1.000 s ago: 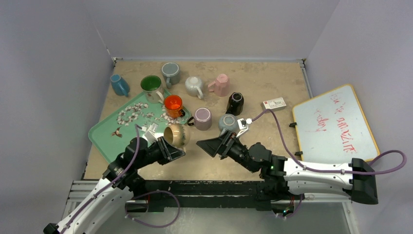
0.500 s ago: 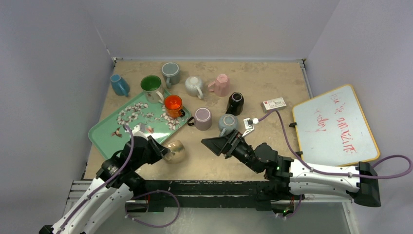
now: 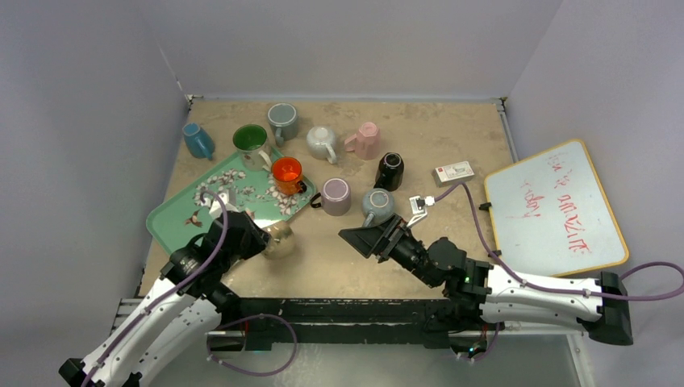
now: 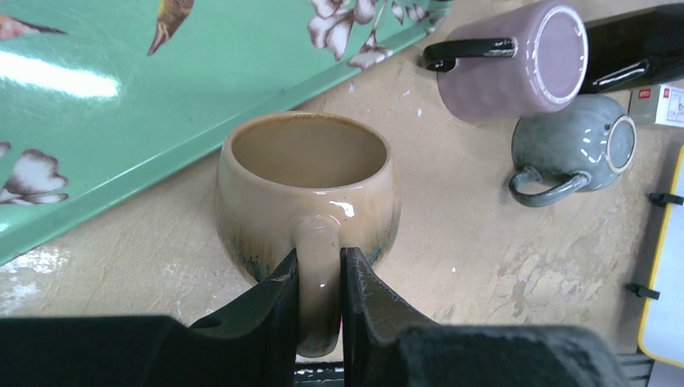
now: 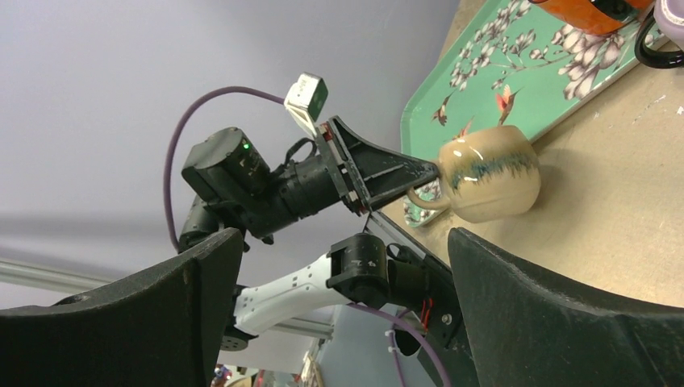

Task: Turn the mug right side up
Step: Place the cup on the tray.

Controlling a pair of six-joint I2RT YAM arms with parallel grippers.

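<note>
The glazed beige ceramic mug (image 4: 306, 189) has the lower loop of its handle hidden between the black fingers (image 4: 266, 310) of the left gripper (image 4: 319, 256). The mint-green floral tray (image 4: 121, 121) runs off the left wrist view's top and left edges. The red scrawl on the white dry-erase board (image 3: 556, 234) is too small to read — likewise the label on the small white box (image 3: 454, 171).

Bare surface (image 3: 319, 256) open between beige mug (image 3: 280, 239) and right gripper (image 3: 360, 239); tray (image 3: 169, 222) rim closes the mug's left and far-left side, with lilac mug (image 3: 335, 196) and grey mug (image 3: 377, 204) near beyond the gap.
</note>
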